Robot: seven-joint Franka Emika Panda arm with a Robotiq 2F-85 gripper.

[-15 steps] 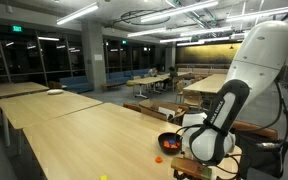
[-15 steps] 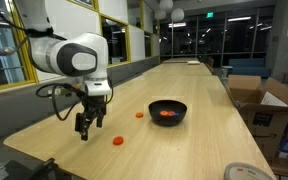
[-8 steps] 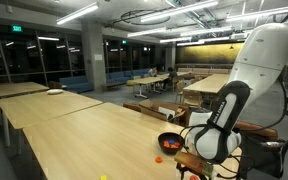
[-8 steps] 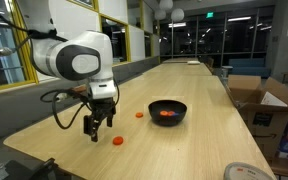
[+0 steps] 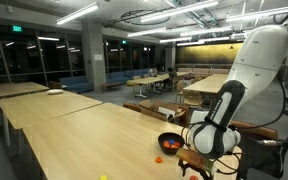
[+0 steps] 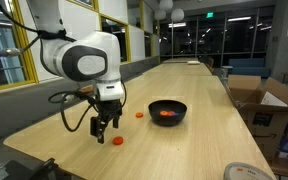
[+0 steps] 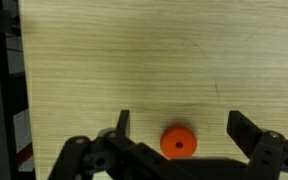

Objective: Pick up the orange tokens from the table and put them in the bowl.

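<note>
Partly done: orange showing in the bowl point(image 6: 174, 121); two tokens point(image 6: 139, 114) lying on the tabletop point(image 6: 189, 75).
Tool point(image 6: 101, 135) hovering over the nearer token point(image 7: 179, 143), jaws apart; both are waiting.

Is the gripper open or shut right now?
Open: in the wrist view the gripper fingers stand wide apart, an orange token lying untouched between them.

Light-wood table point(image 6: 194, 90) — black bowl point(image 6: 159, 118), two loose orange tokens point(image 6: 117, 141) on top.
</note>
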